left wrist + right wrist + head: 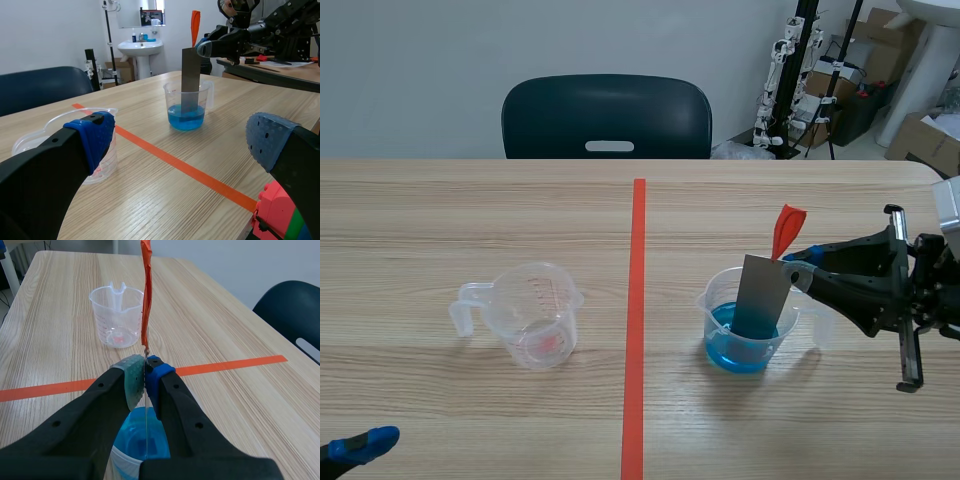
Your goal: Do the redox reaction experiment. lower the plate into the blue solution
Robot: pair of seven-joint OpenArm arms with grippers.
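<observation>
"Two cups on the desk (470, 230). How much room is there around them?"

"Plenty. The wood lies bare from the near edge to the far one, where a dark chair (607, 118) stands behind it. An orange-red line (638, 300) runs down the middle. One cup sits on each side of it, well apart from the other and from every edge."

"And the arms?"

"The right pincer (800, 265) comes in from the right edge, just above the rim of the beaker (708, 305), and is clamped on the upper edge of the plate (763, 295). The left pincer (182, 137) sits low at the near left corner, spread wide and gripping nothing, well clear of the empty measuring cup (535, 315)."

"Where is the plate?"

"Nearly upright in the beaker, with its lower end in the blue solution (735, 350) and its top above the rim. An orange tab (786, 228) sticks up from it past the right pincer."
</observation>
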